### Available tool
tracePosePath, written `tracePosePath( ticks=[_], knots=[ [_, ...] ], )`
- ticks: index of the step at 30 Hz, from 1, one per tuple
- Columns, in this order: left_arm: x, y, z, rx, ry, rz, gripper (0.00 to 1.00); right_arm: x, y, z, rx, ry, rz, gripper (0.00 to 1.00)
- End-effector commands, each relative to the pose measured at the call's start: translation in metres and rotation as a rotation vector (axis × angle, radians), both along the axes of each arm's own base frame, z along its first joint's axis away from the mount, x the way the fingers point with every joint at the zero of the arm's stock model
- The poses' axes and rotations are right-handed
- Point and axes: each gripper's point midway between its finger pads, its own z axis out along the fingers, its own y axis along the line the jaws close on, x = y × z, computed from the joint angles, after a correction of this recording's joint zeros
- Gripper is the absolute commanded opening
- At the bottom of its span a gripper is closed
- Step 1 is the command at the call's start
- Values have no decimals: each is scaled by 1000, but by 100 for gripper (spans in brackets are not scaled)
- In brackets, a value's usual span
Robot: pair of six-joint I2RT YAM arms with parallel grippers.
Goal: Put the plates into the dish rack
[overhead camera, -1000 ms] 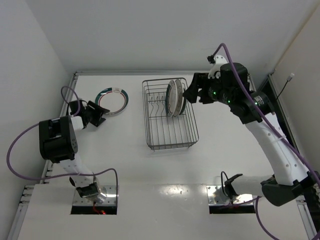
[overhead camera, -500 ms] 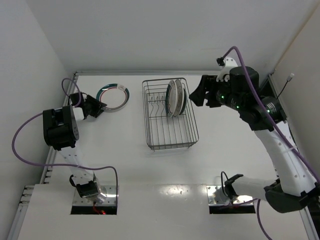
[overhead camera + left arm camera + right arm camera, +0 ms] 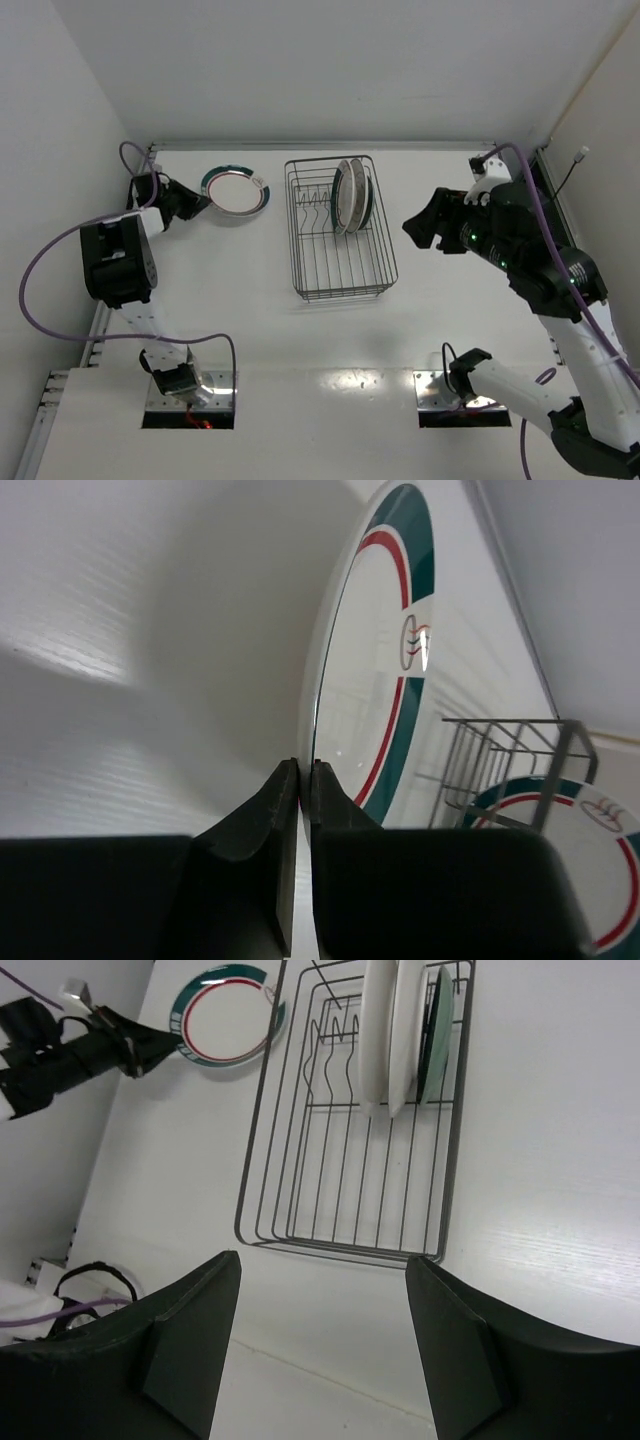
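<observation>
Left arm swung plate (image 3: 235, 192) toward rack (image 3: 345, 294); right arm backed off. We see left jaws clamped on plate's left rim, plate tilted. Rack lies to its right, three plates (image 3: 350, 195) already slotted at far end. Right jaws wide apart, empty.

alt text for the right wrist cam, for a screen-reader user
A dark wire dish rack on a white table holds three plates standing on edge at its far end, seen from above between the open fingers of the right gripper. At upper left, the left gripper pinches the rim of a fourth plate with teal and red bands.
</observation>
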Motion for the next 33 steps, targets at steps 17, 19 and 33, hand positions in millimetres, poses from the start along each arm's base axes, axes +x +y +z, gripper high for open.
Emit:
tracePosePath(
  ticks=[17, 19, 33],
  knots=[
    [-137, -106, 288, -301, -691, -251, 0, -3, 82, -7, 422, -67, 311, 79],
    [-152, -113, 281, -313, -666, -257, 0, -2, 90, -9, 474, -43, 317, 80],
    [-211, -191, 277, -364, -621, -496, 0, 30, 119, -45, 592, -82, 362, 84]
  ],
)
